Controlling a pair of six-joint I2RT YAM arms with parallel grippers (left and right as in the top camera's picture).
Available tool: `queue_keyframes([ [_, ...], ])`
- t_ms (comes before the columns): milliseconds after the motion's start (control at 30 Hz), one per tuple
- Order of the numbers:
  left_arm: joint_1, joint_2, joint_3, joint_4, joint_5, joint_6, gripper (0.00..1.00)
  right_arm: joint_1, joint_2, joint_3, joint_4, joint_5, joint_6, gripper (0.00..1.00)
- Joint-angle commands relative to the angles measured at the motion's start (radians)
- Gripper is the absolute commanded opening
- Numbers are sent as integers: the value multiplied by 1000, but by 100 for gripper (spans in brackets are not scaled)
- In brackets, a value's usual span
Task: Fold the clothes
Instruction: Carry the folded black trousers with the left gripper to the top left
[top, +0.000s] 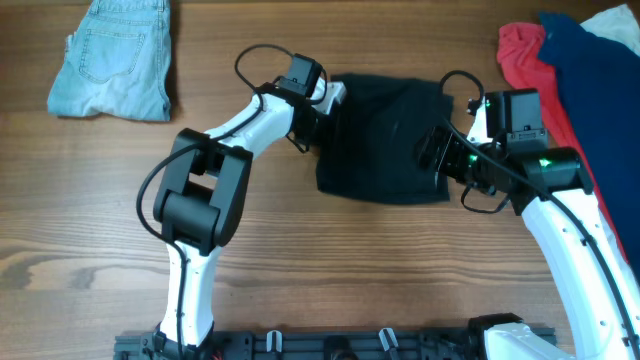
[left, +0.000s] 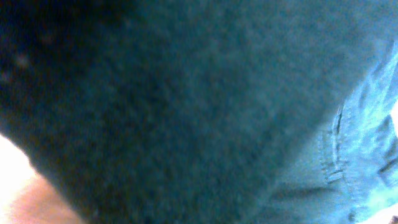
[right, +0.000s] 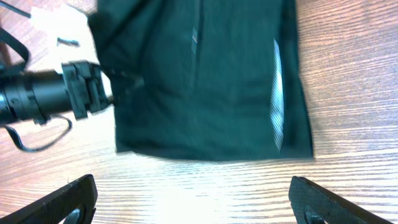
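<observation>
I judge the black clothes, lying mid-tabletop in a compact rectangle, mid-fold: my right gripper hangs spread and empty beside one edge, my left gripper sits at the left hem, shut on it, so next comes moving the held hem.

Item one, your left arm: it rises from the near edge, folds at the elbow and reaches forward and rightward, wrist pitched down, left gripper low with jaws shut on the black cloth's edge. Item two, your right arm: it angles inward to the left, right gripper with jaws spread wide, fingers far apart, holding nothing.
</observation>
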Motion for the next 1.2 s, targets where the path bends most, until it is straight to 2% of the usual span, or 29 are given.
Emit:
queue_keyframes([
  [0,106,38,-15,108,-335,155,4,0,-16,14,-20,21,-15,99],
  [167,223,38,-15,315,-351,339,4,0,-16,14,-64,21,-18,99],
  [267,311,38,-15,509,-408,360,4,0,-16,14,-76,21,-13,99],
  [333,352,38,-11,579,-437,360,4,0,-16,14,-82,21,-13,99],
  [433,409,38,17,611,-496,360,4,0,-16,14,-82,21,-11,99],
  [600,448,29,50,637,-679,346,4,0,-16,14,-82,21,-10,99],
  [667,446,10,51,648,-761,266,4,0,-16,14,-82,21,-10,99],
  [933,449,-87,51,597,-818,-113,4,0,-16,14,-104,21,-11,100],
  [1000,448,-111,51,569,-915,-198,4,0,-16,14,-109,21,-11,100],
  [1167,448,-178,51,524,-926,-209,4,0,-16,14,-104,21,-11,100],
])
